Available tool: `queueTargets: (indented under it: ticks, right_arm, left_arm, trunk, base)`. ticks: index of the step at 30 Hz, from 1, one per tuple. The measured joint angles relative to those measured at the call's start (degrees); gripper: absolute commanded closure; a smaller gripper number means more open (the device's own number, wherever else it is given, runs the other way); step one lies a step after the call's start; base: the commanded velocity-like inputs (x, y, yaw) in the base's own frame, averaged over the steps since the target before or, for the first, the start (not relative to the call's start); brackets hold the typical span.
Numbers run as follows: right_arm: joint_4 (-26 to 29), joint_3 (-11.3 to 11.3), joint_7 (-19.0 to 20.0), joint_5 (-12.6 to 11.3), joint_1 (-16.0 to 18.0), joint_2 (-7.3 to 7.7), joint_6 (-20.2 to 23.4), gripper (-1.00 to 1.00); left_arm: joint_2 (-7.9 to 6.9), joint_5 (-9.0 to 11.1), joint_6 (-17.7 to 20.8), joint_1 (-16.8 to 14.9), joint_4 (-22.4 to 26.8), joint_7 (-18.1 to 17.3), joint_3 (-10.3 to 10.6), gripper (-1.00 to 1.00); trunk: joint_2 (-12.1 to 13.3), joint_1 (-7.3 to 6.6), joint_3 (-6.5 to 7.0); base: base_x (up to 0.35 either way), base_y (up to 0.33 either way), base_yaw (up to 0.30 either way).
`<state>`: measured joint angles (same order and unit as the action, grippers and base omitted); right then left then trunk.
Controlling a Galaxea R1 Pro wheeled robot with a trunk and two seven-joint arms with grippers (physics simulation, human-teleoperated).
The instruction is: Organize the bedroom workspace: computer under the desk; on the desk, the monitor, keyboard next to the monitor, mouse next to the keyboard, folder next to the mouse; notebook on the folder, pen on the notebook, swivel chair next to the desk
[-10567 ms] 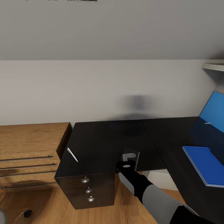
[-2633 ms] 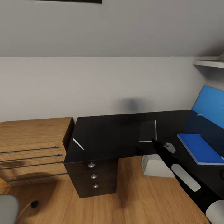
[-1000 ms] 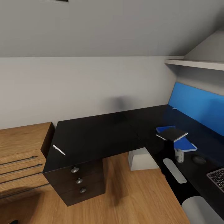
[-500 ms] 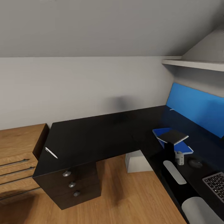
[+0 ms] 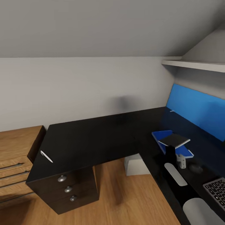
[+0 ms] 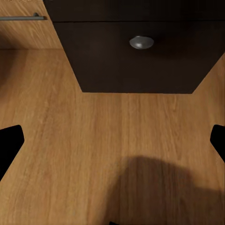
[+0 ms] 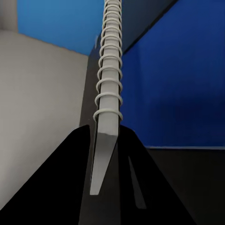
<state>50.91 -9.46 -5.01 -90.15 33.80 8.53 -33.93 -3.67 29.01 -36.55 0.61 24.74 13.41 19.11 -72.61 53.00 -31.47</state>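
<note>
My right gripper (image 5: 170, 147) is shut on the dark notebook (image 5: 175, 140) and holds it just above the blue folder (image 5: 161, 136), which lies on the black desk (image 5: 93, 137). In the right wrist view the notebook's spiral spine (image 7: 108, 84) runs between the black fingers (image 7: 77, 178), with the folder (image 7: 187, 84) behind it. The white pen (image 5: 46, 156) lies at the desk's far left end. The mouse (image 5: 196, 168) and the keyboard (image 5: 217, 189) sit on the right wing. The computer (image 5: 134, 164) stands under the desk. My left gripper (image 6: 112, 145) hangs open over the floor.
A black drawer unit (image 5: 68, 190) with round knobs (image 6: 141, 42) stands under the desk's left end, beside a low wooden cabinet (image 5: 15, 140). A blue back panel (image 5: 197, 109) and a white shelf (image 5: 193, 64) rise behind the right wing. Wooden floor (image 5: 125, 200) lies in front.
The right gripper took the notebook from the desk's left wing and carried it over to above the folder. The camera turned, shifting the whole picture leftward.
</note>
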Motion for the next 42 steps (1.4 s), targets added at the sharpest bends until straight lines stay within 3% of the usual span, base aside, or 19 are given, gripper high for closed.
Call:
queueTargets:
  ticks: [29, 36, 42]
  right_arm:
    - [-1.56, 1.42, -0.64, 0.03, 0.08, 0.21, 0.19, 1.00]
    - [-5.65, 1.48, -2.16, 0.07, 1.94, 2.76, 0.13, 1.00]
    - [-6.20, 1.46, -2.19, 0.06, 2.18, 2.97, 0.18, 1.00]
  left_arm:
    - [0.09, -0.08, -0.09, 0.00, 0.00, 0.00, 0.25, -1.00]
    - [0.21, -0.09, -0.06, 0.00, 0.00, 0.00, 0.33, -1.00]
    - [0.22, -0.09, -0.08, 0.00, 0.00, 0.00, 0.35, -1.00]
  trunk:
    - [0.00, 0.01, 0.00]
    - [0.00, 0.01, 0.00]
    - [0.00, 0.01, 0.00]
  base:
    - [0.079, 0.021, 0.000]
    - [0.000, 0.000, 0.000]
    - [0.000, 0.000, 0.000]
